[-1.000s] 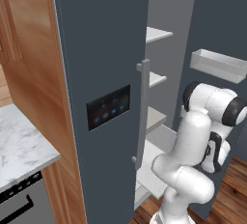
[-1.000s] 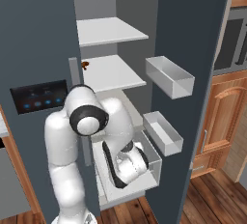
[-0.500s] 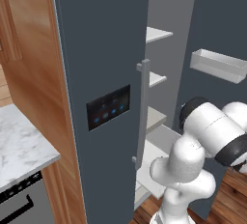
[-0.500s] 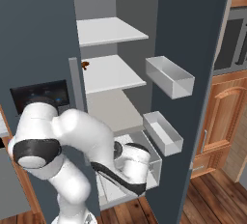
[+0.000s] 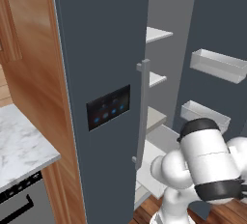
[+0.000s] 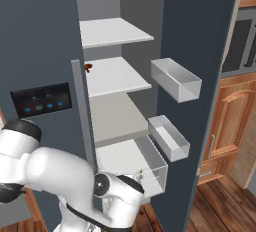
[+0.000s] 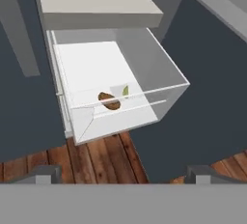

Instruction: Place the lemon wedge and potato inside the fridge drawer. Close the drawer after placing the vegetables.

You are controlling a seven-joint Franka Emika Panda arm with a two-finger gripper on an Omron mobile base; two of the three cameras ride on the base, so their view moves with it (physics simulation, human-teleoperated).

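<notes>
Potato and lemon lie together inside the wide, see-through whitish fridge drawer [image 7: 120, 90], which is pulled out of the tall dark grey fridge [image 5: 103, 49]. The small tan-brown rounded potato [image 7: 109, 101] sits on the white drawer floor, close to the drawer's front wall. The little yellow-green lemon wedge [image 7: 125, 91] is just beside it, nearly touching. You can see both through the clear front wall of the drawer.

The pincer [image 7: 123, 174] hangs outside the drawer, in front of it and a bit above, over the brown wooden floor [image 7: 103, 158]. Its two small dark fingertips [image 7: 42, 174] are spread wide apart, and nothing is between them.

From the right base view, the drawer [image 6: 145, 163] sticks out at the bottom of the fridge, and a tiny yellow-green bit shows at its front. The white robot arm [image 6: 65, 176] bends low in front of it.

Above the drawer are flat white shelves [image 6: 112, 31]. A small brown thing [image 6: 88, 67] rests at the left edge of the middle shelf; it is too small to tell what it is. Two clear door bins [image 6: 175, 78] hang on the open fridge door. The shut fridge door has a dark panel with blue lights [image 5: 108, 107] and a long grey handle [image 5: 142, 112]. A white marble countertop [image 5: 21, 146] stands to the left.
</notes>
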